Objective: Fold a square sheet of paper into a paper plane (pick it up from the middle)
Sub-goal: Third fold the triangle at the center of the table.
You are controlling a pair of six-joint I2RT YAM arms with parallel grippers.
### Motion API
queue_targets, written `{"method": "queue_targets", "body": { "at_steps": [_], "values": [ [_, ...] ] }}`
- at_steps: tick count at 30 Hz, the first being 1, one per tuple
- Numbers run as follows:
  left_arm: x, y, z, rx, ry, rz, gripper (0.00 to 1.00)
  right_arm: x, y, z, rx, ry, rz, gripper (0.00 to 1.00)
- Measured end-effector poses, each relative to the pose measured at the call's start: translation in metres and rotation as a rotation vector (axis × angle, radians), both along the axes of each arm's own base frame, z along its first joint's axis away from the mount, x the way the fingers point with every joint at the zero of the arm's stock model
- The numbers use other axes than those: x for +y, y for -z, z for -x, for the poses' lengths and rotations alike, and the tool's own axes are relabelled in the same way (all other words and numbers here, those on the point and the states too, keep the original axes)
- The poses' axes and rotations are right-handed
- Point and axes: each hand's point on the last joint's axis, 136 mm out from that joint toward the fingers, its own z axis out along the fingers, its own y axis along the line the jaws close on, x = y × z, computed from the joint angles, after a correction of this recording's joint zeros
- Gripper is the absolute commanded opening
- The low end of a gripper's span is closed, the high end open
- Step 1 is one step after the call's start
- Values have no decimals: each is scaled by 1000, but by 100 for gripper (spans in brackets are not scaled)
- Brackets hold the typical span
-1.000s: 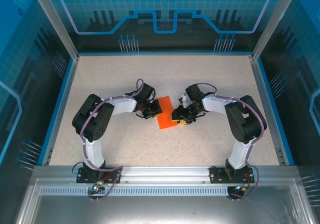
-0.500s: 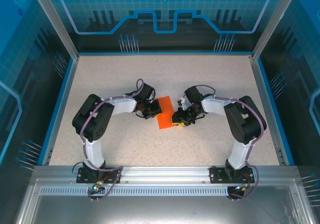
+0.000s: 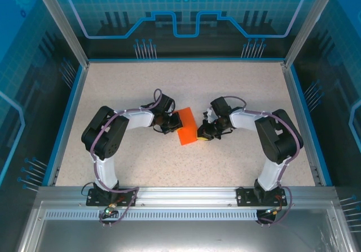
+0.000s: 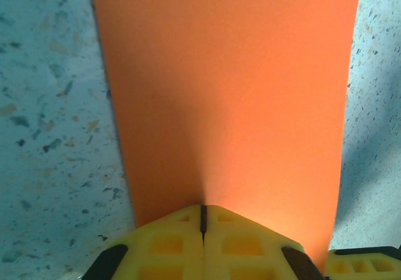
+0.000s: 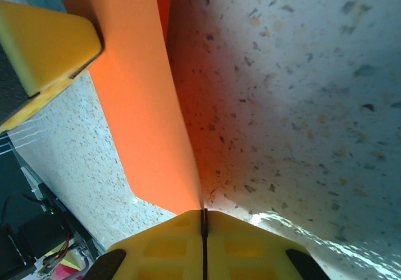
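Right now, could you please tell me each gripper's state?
Left gripper: shut on the thin bright orange paper sheet.
Right gripper: shut on the same sheet.

This is a robotics lab test cell, a closed work booth built for machines. Two arms, the left arm point(image 3: 107, 133) and the right arm point(image 3: 276, 136), are bolted side by side to an aluminium rail point(image 3: 186, 194) along the bottom of the top view, with loose cables point(image 3: 113, 210) hanging at their bases. A speckled worktop point(image 3: 186, 88) with a blue rim point(image 3: 183, 60) fills the middle. Bare aluminium posts point(image 3: 59, 21) rise at the upper left and upper right, holding see-through blue wall panels point(image 3: 186, 15) printed with circuit lines and a gear emblem at the top centre.
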Motion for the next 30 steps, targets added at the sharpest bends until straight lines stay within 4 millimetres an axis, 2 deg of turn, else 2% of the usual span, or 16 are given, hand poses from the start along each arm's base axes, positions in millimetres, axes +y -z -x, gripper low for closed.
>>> {"method": "queue_targets", "body": {
  "at_steps": [4, 7, 14, 22, 26, 30],
  "values": [
    [0, 0, 1, 1, 1, 0, 1, -1, -3, -2, -7, 10, 0, 14],
    [0, 0, 1, 2, 1, 0, 1, -1, -3, -2, -3, 15, 0, 14],
    [0, 0, 1, 2, 1, 0, 1, -1, -2, -1, 3, 21, 1, 4],
    [-1, -7, 0, -16, 8, 6, 1, -1, -2, -1, 2, 19, 1, 4],
    [-3, -20, -4, -55, 14, 23, 1, 6, -12, -6, -8, 9, -8, 4],
    [-3, -18, -4, -57, 13, 24, 1, 20, -29, -18, -44, -12, -28, 5]
  ]
}}
